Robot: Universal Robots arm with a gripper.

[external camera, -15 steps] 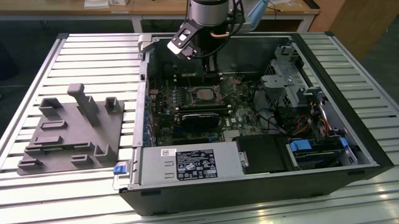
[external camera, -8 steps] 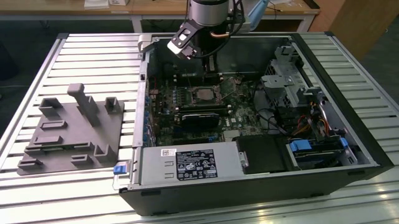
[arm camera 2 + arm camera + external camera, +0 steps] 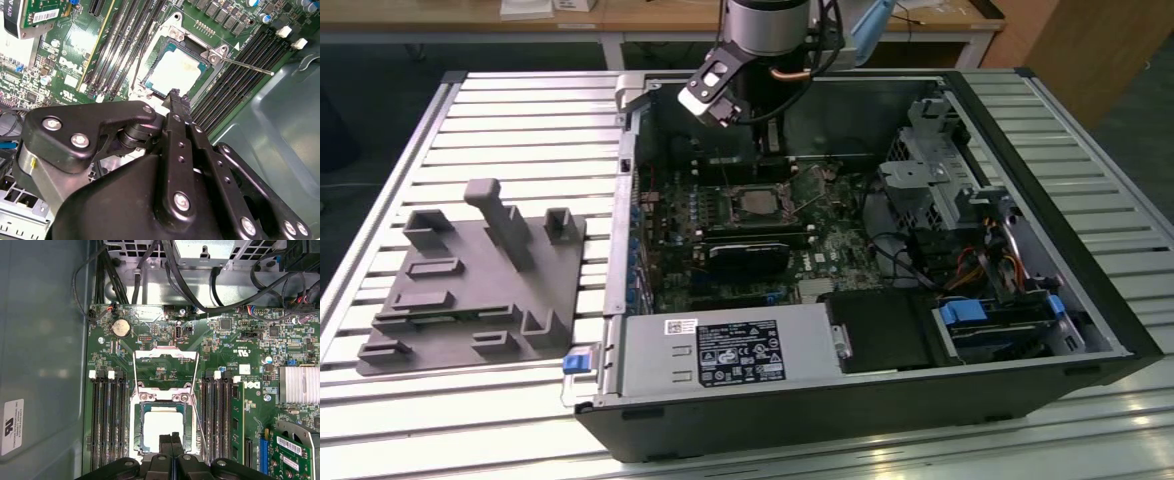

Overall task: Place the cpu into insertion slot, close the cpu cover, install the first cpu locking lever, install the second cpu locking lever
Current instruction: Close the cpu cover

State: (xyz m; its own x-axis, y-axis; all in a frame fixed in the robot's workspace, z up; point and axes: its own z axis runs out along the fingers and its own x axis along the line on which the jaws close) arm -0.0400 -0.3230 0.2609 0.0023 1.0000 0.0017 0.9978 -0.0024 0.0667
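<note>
At the insertion slot (image 3: 138, 412): the cpu (image 3: 161, 426) lies flat inside it, dull silver top up, and looks seated within the thin metal rim. The slot sits mid-board in an open computer case (image 3: 854, 410).
Cpu cover (image 3: 166, 354): swung up off the slot on the side toward the round coin battery (image 3: 120, 328). The green board shows through its square cut-out, so it is not yet closed.
Locking lever (image 3: 247, 66): a thin bare wire rod, unlatched, standing free just beside the slot.
Memory slots (image 3: 220, 420): long black banks flanking the slot on two sides.
Gripper (image 3: 171, 442): hangs a little way above the slot, roughly over the chip's middle. It is near the chip but, as far as I can judge, not touching it.
Fingers (image 3: 166, 445): pressed together with only a seam between them, holding nothing.
How the cpu would handle: my judgement — light, rigid and smooth-topped, so slippery, with a delicate underside. It is best gripped by two opposite edges and never pressed down hard.
How the cover would handle: likely thin, stiff, hinged sheet metal — better pushed at its free edge than over the chip.
Away from the slot: a grey moulded fixture block (image 3: 467, 290) rests on the slatted table (image 3: 520, 120), outside the case and well apart.
</note>
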